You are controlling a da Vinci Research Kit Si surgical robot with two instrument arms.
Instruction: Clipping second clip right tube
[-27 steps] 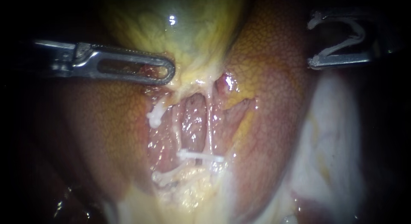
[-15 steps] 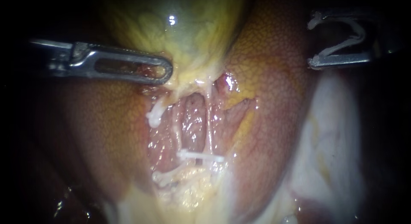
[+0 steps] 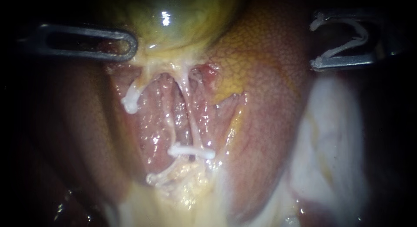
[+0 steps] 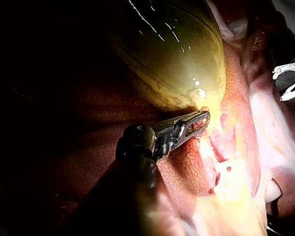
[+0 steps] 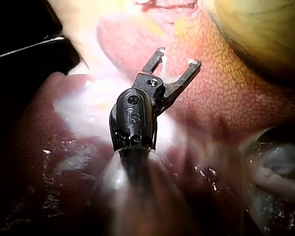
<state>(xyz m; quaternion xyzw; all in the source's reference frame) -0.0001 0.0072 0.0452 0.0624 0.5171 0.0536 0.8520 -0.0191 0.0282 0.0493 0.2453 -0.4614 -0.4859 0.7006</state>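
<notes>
Endoscope view: right instrument [image 3: 316,42] sits at upper right, its end effector grasping an open clip [image 3: 347,45]. It is well apart from the right tube [image 3: 194,127] at centre, which a placed clip [image 3: 191,152] crosses low down. Left instrument [image 3: 129,45], clenched on the gallbladder [image 3: 173,18], has drawn it leftward since earlier.

Left wrist view: left instrument [image 4: 202,119] grips the gallbladder's [image 4: 172,54] lower edge.

Right wrist view: right instrument [image 5: 178,58] hangs over liver [image 5: 226,98], jaws spread.

2 instruments, both gripping.
Slotted steel left instrument [image 3: 130,45]: jaws clamped on the yellow-green gallbladder [image 3: 182,31]. Grey metal right instrument [image 3: 316,41]: jaws spread wide, holding a white plastic clip [image 3: 347,47].
</notes>
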